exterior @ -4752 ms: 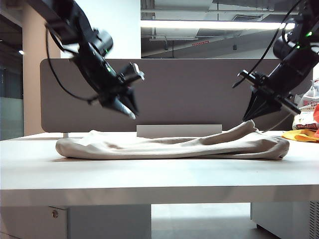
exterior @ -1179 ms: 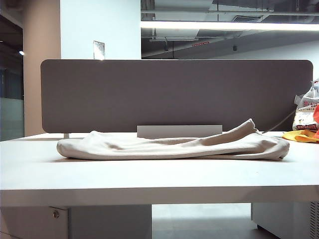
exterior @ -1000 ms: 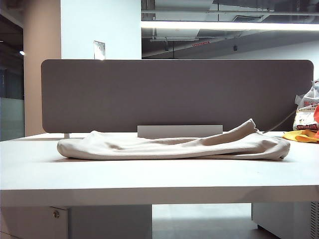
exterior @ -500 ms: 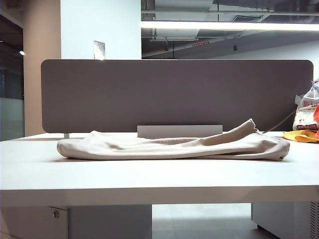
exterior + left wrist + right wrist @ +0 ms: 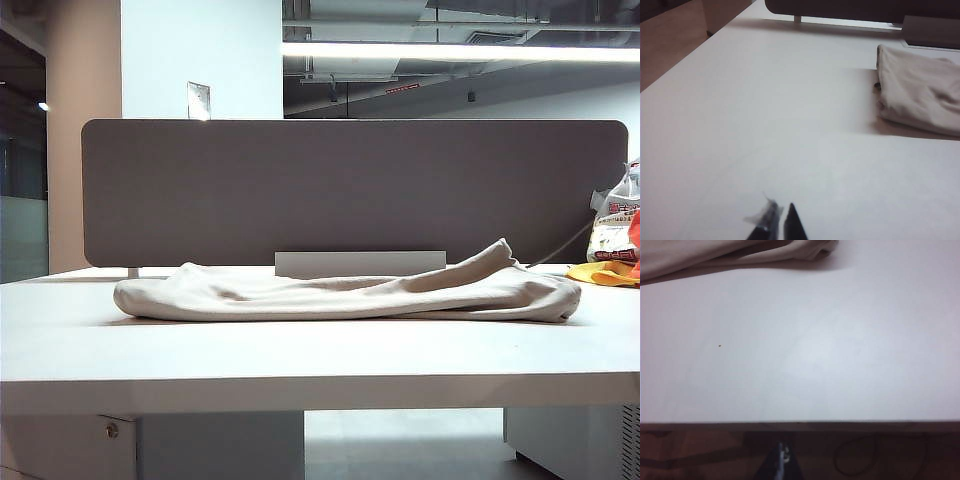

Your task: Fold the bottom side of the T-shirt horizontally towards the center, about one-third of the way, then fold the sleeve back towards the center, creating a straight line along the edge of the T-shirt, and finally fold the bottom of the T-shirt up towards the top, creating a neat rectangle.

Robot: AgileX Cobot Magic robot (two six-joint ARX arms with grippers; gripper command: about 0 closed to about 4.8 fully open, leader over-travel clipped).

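Note:
The beige T-shirt (image 5: 350, 292) lies folded into a long, low bundle across the white table (image 5: 300, 350), with one fold sticking up near its right end. Its sleeve and its bottom edge are hidden within the folds. Neither arm shows in the exterior view. In the left wrist view the left gripper (image 5: 781, 217) is shut and empty over bare table (image 5: 765, 125), well away from the T-shirt's folded end (image 5: 920, 90). The right gripper (image 5: 782, 460) is shut and empty, hanging beyond the table's edge (image 5: 815, 422), far from the T-shirt (image 5: 715, 252).
A grey partition panel (image 5: 350, 190) closes off the back of the table, with a low white block (image 5: 360, 263) in front of it. At the far right lie an orange-yellow cloth (image 5: 605, 272) and a printed plastic bag (image 5: 615, 225).
In the earliest frame both arms hung above the T-shirt's ends; they have since left the exterior view. Over the last second nothing there has moved and the T-shirt lies as before.

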